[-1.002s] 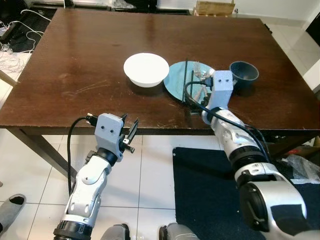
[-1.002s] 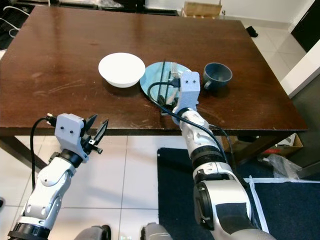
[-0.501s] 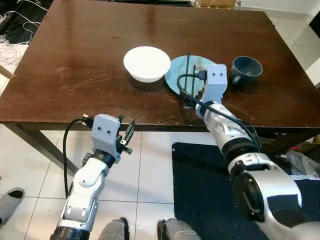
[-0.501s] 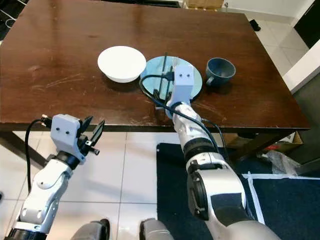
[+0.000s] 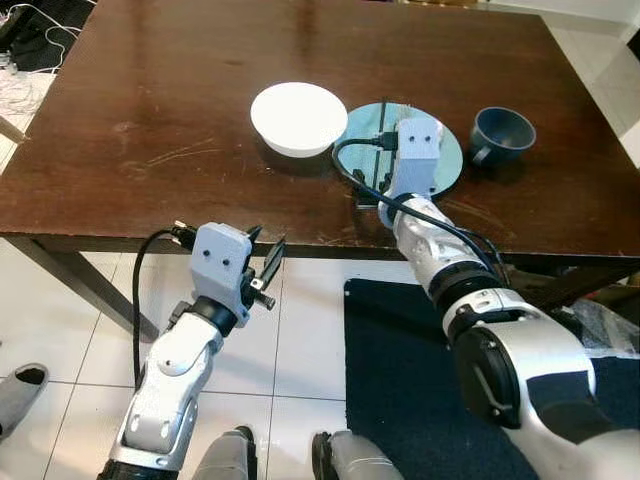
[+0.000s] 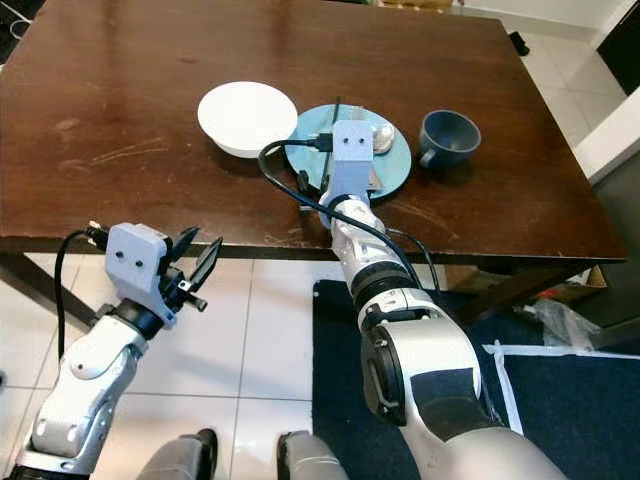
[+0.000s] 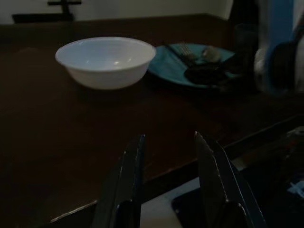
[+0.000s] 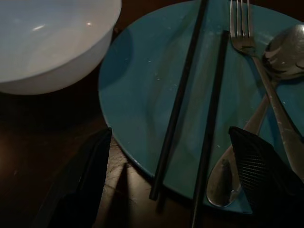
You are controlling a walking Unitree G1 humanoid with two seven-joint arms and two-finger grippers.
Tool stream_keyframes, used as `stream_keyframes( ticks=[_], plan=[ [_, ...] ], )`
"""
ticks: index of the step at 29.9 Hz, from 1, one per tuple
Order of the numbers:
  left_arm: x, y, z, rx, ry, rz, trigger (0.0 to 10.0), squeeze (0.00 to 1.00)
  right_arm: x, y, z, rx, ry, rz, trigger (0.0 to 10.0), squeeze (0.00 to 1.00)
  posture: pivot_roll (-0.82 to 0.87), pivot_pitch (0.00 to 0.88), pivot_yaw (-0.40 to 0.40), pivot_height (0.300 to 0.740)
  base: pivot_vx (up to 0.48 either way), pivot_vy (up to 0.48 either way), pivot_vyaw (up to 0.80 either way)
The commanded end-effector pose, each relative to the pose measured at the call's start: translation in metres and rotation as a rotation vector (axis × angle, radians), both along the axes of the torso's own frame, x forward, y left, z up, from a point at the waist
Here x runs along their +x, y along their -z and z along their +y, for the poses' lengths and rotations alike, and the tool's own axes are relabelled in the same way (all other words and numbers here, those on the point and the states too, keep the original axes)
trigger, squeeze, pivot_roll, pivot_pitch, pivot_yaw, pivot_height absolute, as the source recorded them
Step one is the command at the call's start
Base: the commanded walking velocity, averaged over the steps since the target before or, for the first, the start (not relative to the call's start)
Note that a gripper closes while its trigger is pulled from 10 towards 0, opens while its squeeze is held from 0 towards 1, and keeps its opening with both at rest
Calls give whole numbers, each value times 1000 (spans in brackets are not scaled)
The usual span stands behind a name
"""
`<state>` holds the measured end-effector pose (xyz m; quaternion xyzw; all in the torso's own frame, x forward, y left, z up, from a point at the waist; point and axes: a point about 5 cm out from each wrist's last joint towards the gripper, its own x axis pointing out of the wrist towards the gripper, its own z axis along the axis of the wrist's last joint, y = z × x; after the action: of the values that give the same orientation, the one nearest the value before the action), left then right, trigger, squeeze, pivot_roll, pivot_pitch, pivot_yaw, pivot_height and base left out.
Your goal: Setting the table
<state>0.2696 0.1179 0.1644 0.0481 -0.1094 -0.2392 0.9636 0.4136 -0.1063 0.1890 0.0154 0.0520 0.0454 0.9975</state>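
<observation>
The right claw (image 8: 166, 175) has slid left over the plate (image 8: 142, 95), open astride the chopsticks (image 8: 178, 102), and must next close on them; the left claw (image 5: 268, 272) idles open.

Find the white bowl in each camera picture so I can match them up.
Left eye view: white bowl on the dark table, upper middle, just left of the blue plate.
Right eye view: bowl upper left of centre, again left of the plate.
Left wrist view: bowl upper left, beyond the fingers.
Right wrist view: bowl top-left corner.
Shared landmark: the blue plate beside it.
</observation>
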Motion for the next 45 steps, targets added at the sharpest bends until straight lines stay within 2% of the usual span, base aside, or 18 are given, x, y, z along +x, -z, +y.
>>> stream_keyframes(
  ticks=[1, 5, 9, 16, 29, 38, 39, 40, 41, 45],
  plan=[
    [-2, 0, -3, 0, 24, 11, 10000, 0, 0, 2, 1, 2, 8, 12, 10000, 0, 98, 230, -54, 740, 0, 0, 0],
    [0, -4, -3, 3, 20, 4, 10000, 0, 1, -4, 5, 3, 11, 5, 10000, 0, 101, 236, -55, 740, 0, 0, 0],
    [0, -6, -1, 9, 18, 6, 10000, 0, 3, -6, 2, 96, 59, 31, 10000, 0, 111, 241, -56, 740, 0, 0, 0],
    [-2, -7, 1, 19, 21, 13, 10000, 0, 3, -3, -4, 157, 100, 61, 10000, 0, 117, 241, -51, 740, 0, 0, 0],
    [0, -10, -2, 32, 39, 15, 10000, 0, 1, 6, -1, 145, 84, 134, 10000, 0, 114, 235, -40, 740, 0, 0, 0],
    [-1, -10, -3, 36, 44, 24, 10000, 0, 0, 9, -3, 222, 117, 163, 10000, 0, 115, 235, -38, 740, 0, 0, 0],
    [-1, -10, -3, 37, 45, 25, 10000, 0, 0, 9, -3, 246, 121, 168, 4941, 0, 115, 236, -37, 740, 0, 0, 0],
    [-1, -10, -2, 38, 47, 25, 10000, 0, 0, 9, -4, 265, 124, 170, 1804, 0, 115, 235, -37, 740, 0, 0, 0],
    [0, -10, -2, 38, 48, 25, 10000, 0, 0, 9, -4, 277, 126, 172, 0, 0, 115, 234, -36, 740, 0, 0, 0],
    [1, -10, -2, 40, 50, 26, 10000, 0, 0, 9, -3, 303, 128, 178, 0, 0, 115, 232, -35, 740, 0, 0, 0]
  ],
)
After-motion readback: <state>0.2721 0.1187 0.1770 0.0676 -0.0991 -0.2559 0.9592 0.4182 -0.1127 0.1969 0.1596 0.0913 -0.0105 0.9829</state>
